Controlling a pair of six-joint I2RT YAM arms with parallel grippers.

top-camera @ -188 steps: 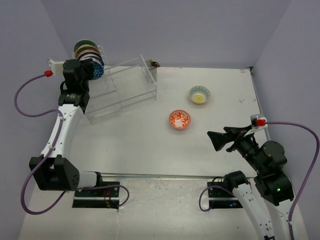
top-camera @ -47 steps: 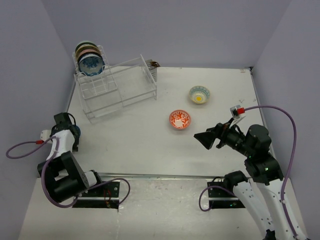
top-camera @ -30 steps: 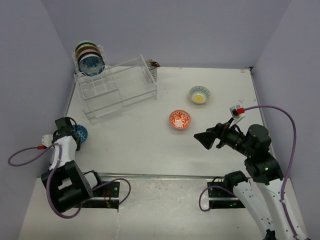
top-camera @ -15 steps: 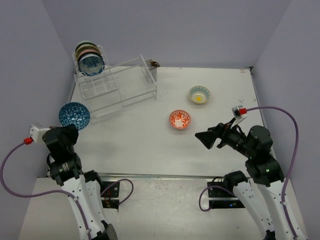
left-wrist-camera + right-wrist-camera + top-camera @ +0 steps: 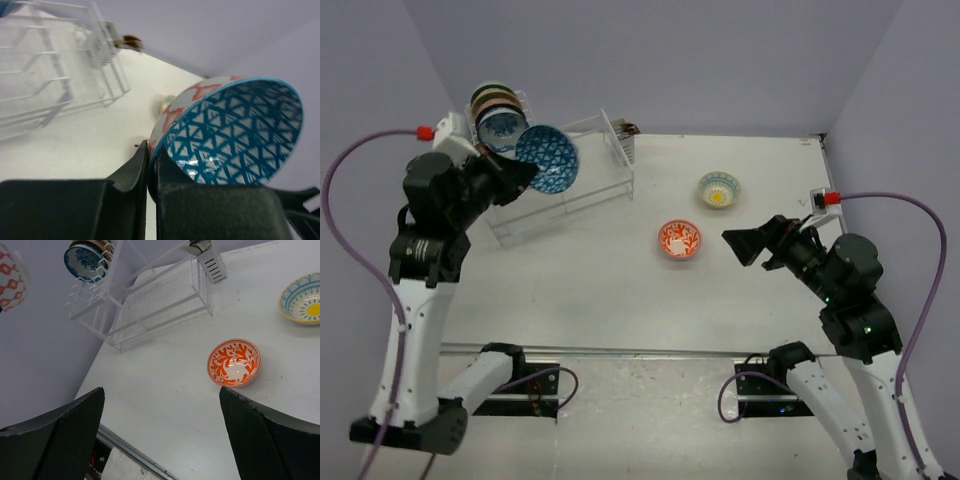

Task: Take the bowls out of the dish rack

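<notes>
My left gripper (image 5: 525, 172) is shut on the rim of a teal triangle-patterned bowl (image 5: 548, 158) and holds it high in the air, tilted, over the clear dish rack (image 5: 582, 183). In the left wrist view the fingers (image 5: 135, 172) pinch the bowl's (image 5: 232, 132) rim. Several bowls (image 5: 498, 112) stand on edge in the rack's tall tier at the back left. An orange-red bowl (image 5: 679, 239) and a yellow-flower bowl (image 5: 719, 189) sit on the table. My right gripper (image 5: 745, 246) is open and empty, hovering right of the orange-red bowl (image 5: 233, 362).
The rack (image 5: 150, 305) has upright dividers and a small grey holder (image 5: 207, 260) at its far end. Purple walls close in at the left, back and right. The table's metal front rail (image 5: 640, 352) runs between the arm bases.
My left arm swung up from low at the table's front left and carried the teal bowl up and right, above the rack. My right arm shifted slightly right.
</notes>
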